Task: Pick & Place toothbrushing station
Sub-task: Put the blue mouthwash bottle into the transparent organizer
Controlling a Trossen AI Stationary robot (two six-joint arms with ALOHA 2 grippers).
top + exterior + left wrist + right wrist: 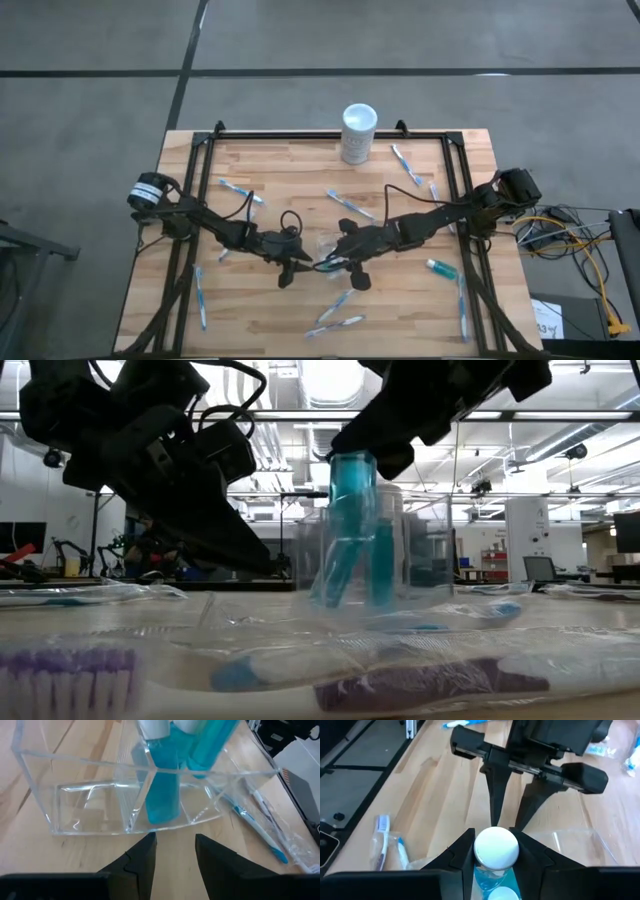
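Note:
The small clear cup [100, 800] stands mid-table [325, 245], split into compartments. Three teal tubes with white caps are in it. Two tubes stand in it untouched. My right gripper [495, 852] is shut on the other tube [345, 520], coming over the cup from the table's right [338, 260]. My left gripper [172, 847] is open on the cup's left side [303, 262], with its fingertips at the foot of the cup's near wall and bare wood between them. My right gripper pinches the tube's white cap end [495, 845] between its two fingers, which slant down from the table's right. The tube hangs tilted below them with its lower end [328, 595] inside the cup. Whether my left gripper's fingertips [145, 845] touch the cup's wall, I cannot tell.
A tall white cylinder [358, 132] stands at the far edge. Wrapped toothbrushes lie scattered over the table [240, 190] [350, 205] [405, 165] [200, 298] [335, 322], and some lie near the front edge [300, 680]. Another teal tube [442, 268] lies at the right.

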